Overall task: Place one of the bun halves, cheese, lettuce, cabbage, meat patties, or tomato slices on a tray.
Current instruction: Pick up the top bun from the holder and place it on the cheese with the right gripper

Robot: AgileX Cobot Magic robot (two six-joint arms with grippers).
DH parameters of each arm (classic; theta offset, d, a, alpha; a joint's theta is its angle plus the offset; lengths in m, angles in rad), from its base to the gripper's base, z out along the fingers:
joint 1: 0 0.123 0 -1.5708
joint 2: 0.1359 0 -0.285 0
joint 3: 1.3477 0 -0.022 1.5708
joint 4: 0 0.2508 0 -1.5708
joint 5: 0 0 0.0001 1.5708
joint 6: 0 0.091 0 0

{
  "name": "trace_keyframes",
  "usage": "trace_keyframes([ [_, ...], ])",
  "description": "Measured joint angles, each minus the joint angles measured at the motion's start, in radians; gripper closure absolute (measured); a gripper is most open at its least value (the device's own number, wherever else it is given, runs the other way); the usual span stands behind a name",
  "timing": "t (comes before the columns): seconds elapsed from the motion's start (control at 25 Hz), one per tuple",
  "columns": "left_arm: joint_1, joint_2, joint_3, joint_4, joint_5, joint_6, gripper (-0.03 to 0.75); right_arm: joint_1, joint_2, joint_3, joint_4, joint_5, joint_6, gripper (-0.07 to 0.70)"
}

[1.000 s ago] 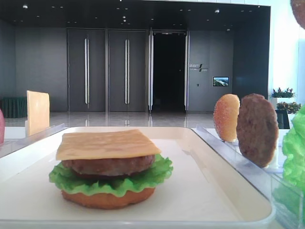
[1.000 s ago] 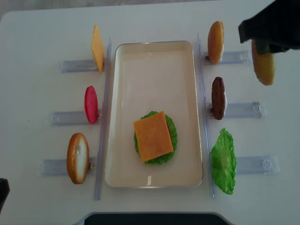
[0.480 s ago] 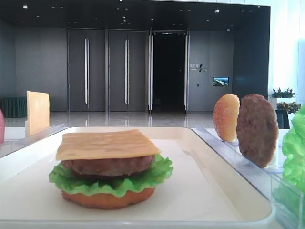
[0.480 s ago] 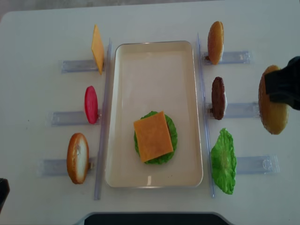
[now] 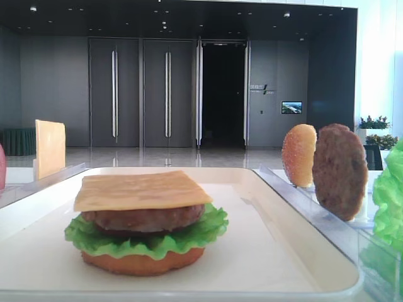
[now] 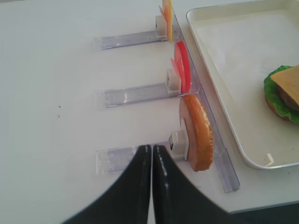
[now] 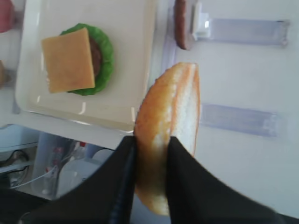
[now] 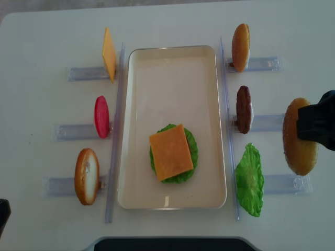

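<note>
Whereas a second ago the bun half (image 8: 299, 137) was held beside the far rack near the table's (image 8: 42, 31) far right corner, it is now found closer to the front, by the right edge, between the meat patty's rack (image 8: 264, 122) and the lettuce's rack (image 8: 285, 184). Over the last half second it has been carried only a little further towards the front. Nothing else is seen to have shifted.

The bun half is pinched on edge by the right gripper (image 7: 150, 145), whose dark fingers (image 7: 125, 163) are pressed against its domed and flat faces, as shown in the right wrist view. The bun is held upright, off the tray (image 8: 137, 193), well to the right of its right rim. The arm enters from the right edge of the overhead view, and only its dark end is visible.

On the tray, near its front end, a stack is seen: bottom bun (image 5: 143, 263), lettuce (image 5: 208, 231), patty (image 5: 143, 218), and cheese (image 8: 170, 152) on top.

The left gripper (image 6: 152, 148) is held with its fingers pressed together on nothing, well to the left of the front left rack (image 6: 131, 157) and the bun (image 6: 198, 131) standing there.
</note>
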Motion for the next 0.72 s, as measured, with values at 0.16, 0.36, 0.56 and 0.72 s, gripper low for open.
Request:
trace_keyframes([
  [0.16,0.000,0.000,0.000,0.000,0.000,0.000,0.716,0.000,0.009,0.001,0.155,-0.064,-0.064,0.492],
  [0.36,0.000,0.000,0.000,0.000,0.000,0.000,0.716,0.000,0.051,0.007,0.385,-0.198,-0.190,0.492],
  [0.56,0.000,0.000,0.000,0.000,0.000,0.000,0.716,0.000,0.102,0.047,0.652,-0.308,-0.378,0.492],
  [0.72,0.000,0.000,0.000,0.000,0.000,0.000,0.716,0.000,0.121,0.106,0.805,-0.378,-0.489,0.492],
])
